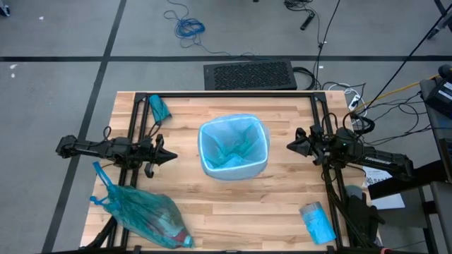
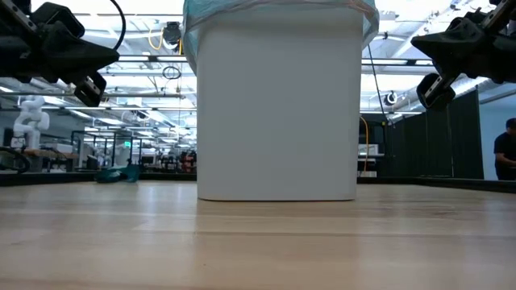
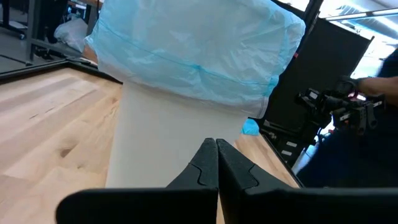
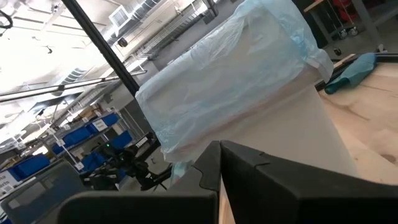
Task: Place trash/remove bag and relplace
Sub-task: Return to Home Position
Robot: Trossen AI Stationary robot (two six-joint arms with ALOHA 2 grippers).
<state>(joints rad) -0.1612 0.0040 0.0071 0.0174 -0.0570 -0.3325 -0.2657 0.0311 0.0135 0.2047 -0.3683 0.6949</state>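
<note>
Both pairs of fingers are pressed shut, holding nothing. The left gripper (image 1: 172, 156) and right gripper (image 1: 290, 147) flank the bin (image 1: 233, 166). Each should draw straight back, clear of its blue liner (image 1: 233, 134). Both arms stretch low and inward. The full bag (image 1: 145, 212), presumably holding the trash, lies beside the left arm.

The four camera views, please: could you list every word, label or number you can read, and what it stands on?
No text can be read in any view.
White bin: its wall is plain, with no print.
White papers by the table's right edge: print too small to read.
Blue crates in the room behind: labels too blurred to read.
</note>
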